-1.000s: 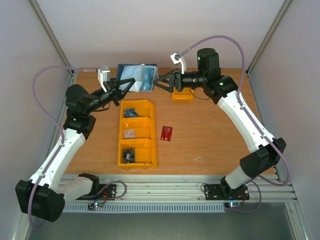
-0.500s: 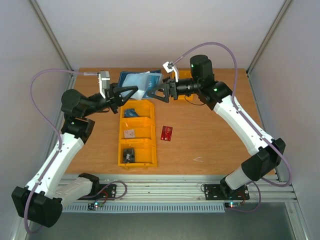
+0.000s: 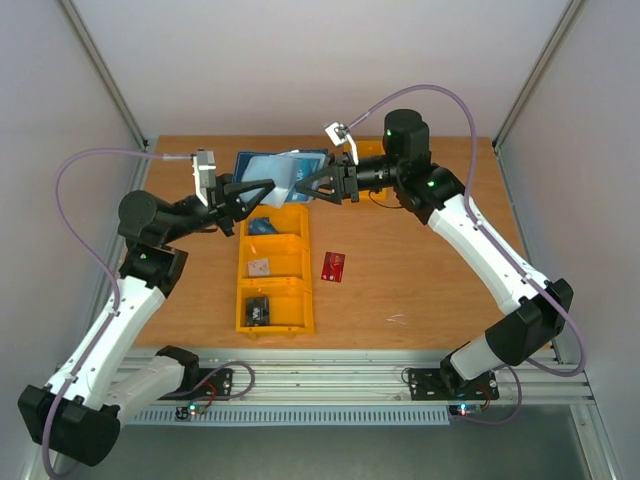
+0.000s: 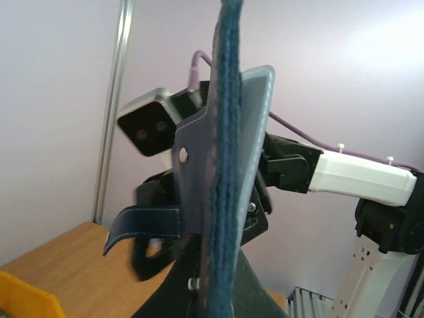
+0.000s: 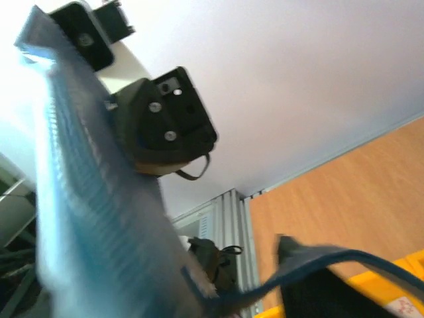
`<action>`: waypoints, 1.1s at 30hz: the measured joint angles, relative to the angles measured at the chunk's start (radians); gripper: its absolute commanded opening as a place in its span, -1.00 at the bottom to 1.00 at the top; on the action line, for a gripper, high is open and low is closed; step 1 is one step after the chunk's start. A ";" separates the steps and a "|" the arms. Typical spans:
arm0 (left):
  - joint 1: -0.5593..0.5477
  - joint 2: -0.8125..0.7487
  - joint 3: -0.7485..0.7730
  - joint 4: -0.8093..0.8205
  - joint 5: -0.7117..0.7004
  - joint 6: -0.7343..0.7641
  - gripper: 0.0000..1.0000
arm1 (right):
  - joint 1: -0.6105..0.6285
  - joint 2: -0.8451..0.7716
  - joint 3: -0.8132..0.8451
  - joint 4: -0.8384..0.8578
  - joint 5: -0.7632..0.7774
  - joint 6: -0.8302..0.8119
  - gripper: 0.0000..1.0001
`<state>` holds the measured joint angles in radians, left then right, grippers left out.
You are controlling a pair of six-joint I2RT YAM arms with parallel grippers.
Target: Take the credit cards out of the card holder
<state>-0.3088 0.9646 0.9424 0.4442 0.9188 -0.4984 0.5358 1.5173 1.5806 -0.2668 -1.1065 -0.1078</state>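
The navy card holder [image 3: 281, 172] hangs open in the air above the far end of the yellow tray, held between both arms. My left gripper [image 3: 264, 187] is shut on its left edge; in the left wrist view the card holder [image 4: 225, 165] shows edge-on with its strap [image 4: 142, 222] hanging left. My right gripper [image 3: 310, 186] closes on its right edge; in the right wrist view the card holder [image 5: 86, 199] is a blurred blue slab and the strap [image 5: 331, 260] trails right. One red credit card [image 3: 334, 266] lies flat on the table. No card shows in the pockets.
A yellow tray [image 3: 297, 300] with three compartments holding small items stands on the table below the grippers. A small yellow bin [image 3: 369, 149] sits at the back behind the right arm. Grey walls close in the table on both sides.
Both arms have brought the card holder a little nearer. The left arm has come nearer and the right arm has followed. The red card has not moved.
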 measured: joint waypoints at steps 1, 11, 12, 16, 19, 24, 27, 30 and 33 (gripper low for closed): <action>-0.001 -0.002 -0.003 -0.002 -0.007 0.000 -0.99 | 0.003 0.000 0.001 0.008 -0.013 0.006 -0.86; -0.007 -0.085 -0.056 -0.115 -0.238 0.062 0.07 | 0.002 -0.032 0.011 -0.091 -0.008 -0.045 -0.98; -0.006 -0.099 -0.062 -0.135 -0.296 0.085 0.07 | 0.001 -0.036 0.016 -0.118 0.002 -0.055 -0.98; -0.005 -0.122 -0.083 -0.207 -0.461 0.201 0.08 | -0.001 -0.039 0.074 -0.247 0.114 -0.086 -0.98; -0.002 -0.135 -0.107 -0.232 -0.481 0.311 0.05 | 0.006 -0.035 0.157 -0.391 0.331 -0.095 -0.98; 0.000 -0.168 -0.122 -0.209 -0.338 0.462 -0.16 | 0.071 0.052 0.396 -0.671 0.829 -0.090 -0.97; -0.015 -0.166 -0.122 -0.185 -0.203 0.470 -0.38 | 0.149 0.122 0.485 -0.779 0.989 -0.104 -0.98; -0.048 -0.130 -0.118 -0.186 -0.131 0.423 -0.45 | 0.202 0.165 0.499 -0.812 0.996 -0.136 -0.98; -0.055 -0.070 -0.104 -0.185 -0.112 0.344 -0.46 | 0.230 0.179 0.497 -0.819 0.940 -0.177 -0.98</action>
<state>-0.3641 0.8944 0.8383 0.2588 0.8070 -0.1543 0.7658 1.6966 2.0781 -1.0863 -0.1669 -0.2844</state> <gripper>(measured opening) 0.275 0.065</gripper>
